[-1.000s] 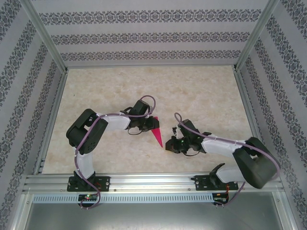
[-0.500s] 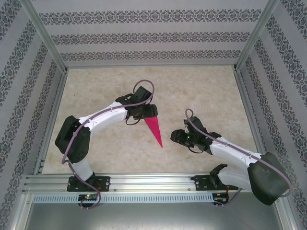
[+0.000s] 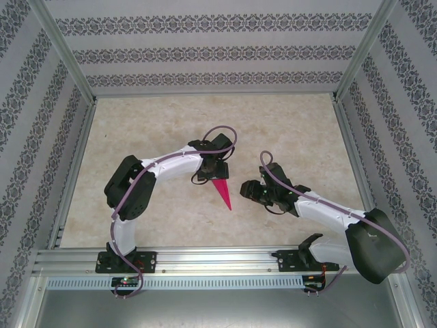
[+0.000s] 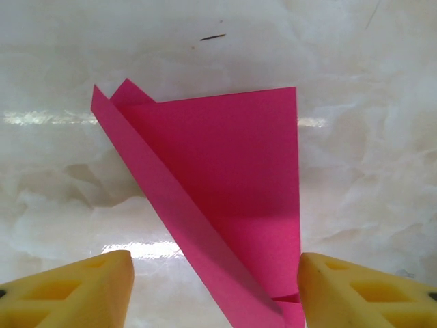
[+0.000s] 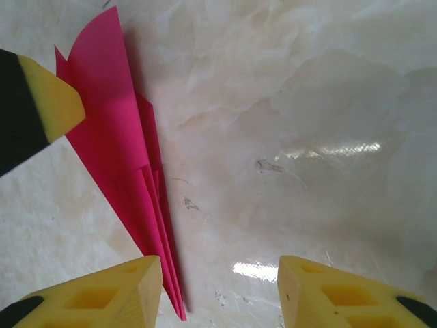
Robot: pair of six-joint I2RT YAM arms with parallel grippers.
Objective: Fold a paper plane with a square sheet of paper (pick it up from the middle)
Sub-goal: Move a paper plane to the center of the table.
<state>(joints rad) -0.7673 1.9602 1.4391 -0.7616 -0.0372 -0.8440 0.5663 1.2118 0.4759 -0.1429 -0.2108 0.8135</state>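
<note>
The magenta-pink sheet is folded into a slim pointed paper plane [image 3: 222,193] that lies flat on the marble table, tip toward the near edge. My left gripper [image 3: 217,175] hovers over its wide end. In the left wrist view the plane [image 4: 225,178] lies between the spread yellow fingers [image 4: 75,290] of the left gripper [image 4: 215,294], which is open and not pinching it. My right gripper [image 3: 244,188] stands just right of the tip. In the right wrist view this gripper [image 5: 218,294] is open over bare table, with the plane [image 5: 116,157] beside its left finger [image 5: 95,294].
The marble table top [image 3: 287,137] is walled by patterned panels on three sides, with aluminium rails [image 3: 205,258] along the near edge. One left finger [image 5: 51,102] shows at the upper left of the right wrist view.
Both grippers have opened and let go of the plane. The left arm is still over its wide end. The right gripper has moved a little toward the far side and is to the right of the tip.
</note>
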